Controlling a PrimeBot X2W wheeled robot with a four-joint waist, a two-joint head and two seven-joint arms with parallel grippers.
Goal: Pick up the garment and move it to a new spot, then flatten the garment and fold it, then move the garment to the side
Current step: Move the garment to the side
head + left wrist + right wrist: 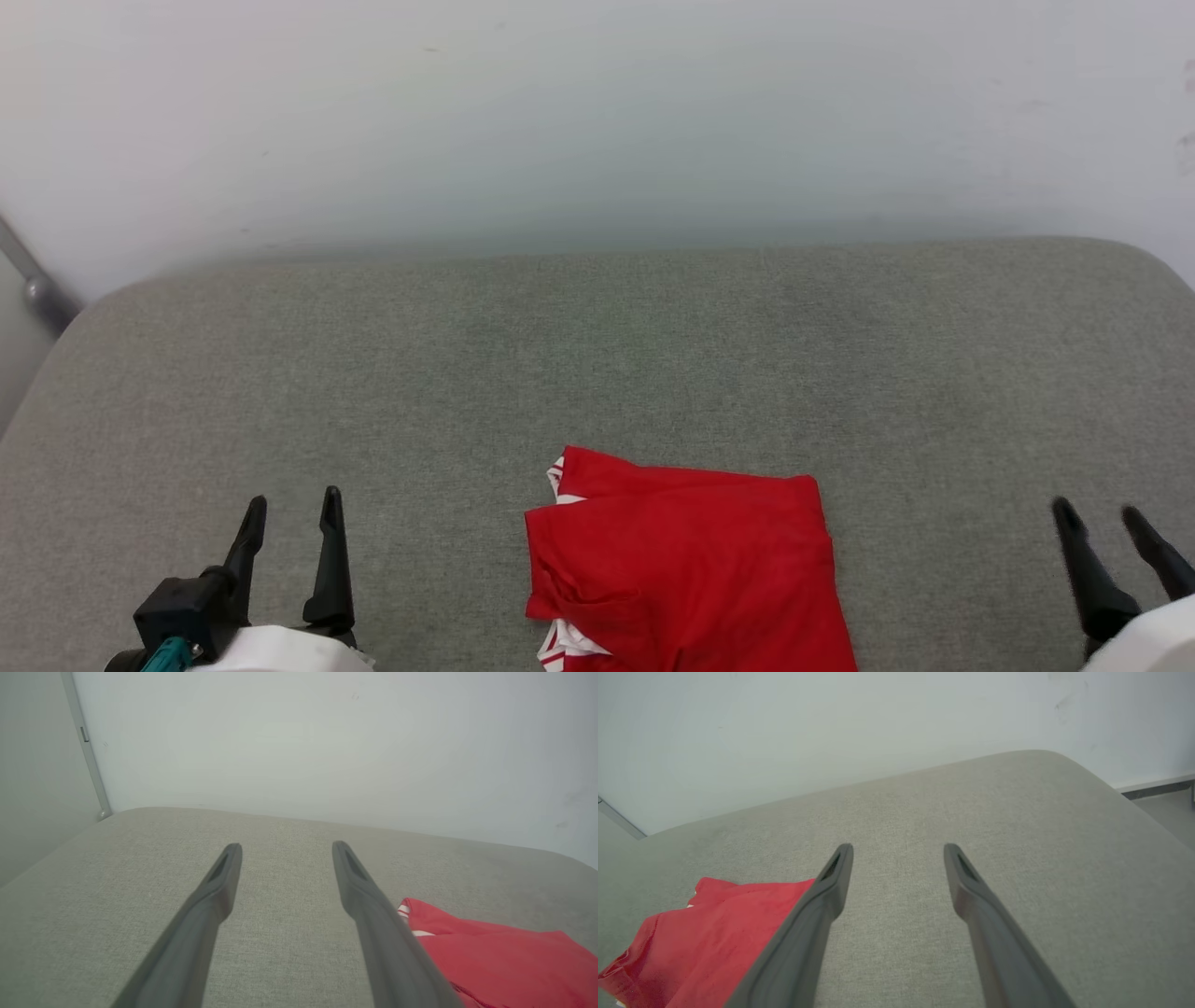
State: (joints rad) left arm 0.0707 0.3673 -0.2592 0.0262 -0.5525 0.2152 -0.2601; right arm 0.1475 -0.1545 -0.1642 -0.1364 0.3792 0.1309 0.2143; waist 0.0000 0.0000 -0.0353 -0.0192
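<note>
Left gripper and right gripper both stand with jaws spread, holding nothing. The garment lies folded between them, well apart from each. It looks soft, light and limp, so a pinch through a folded edge seems best. Beyond the fingertips lie the grey cushion and a pale wall.

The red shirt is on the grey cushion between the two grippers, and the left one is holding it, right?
Not quite. The left gripper isn't holding the shirt: the head view shows it open over bare cushion, apart from the shirt. The shirt does lie on the cushion between it and the right gripper.
</note>
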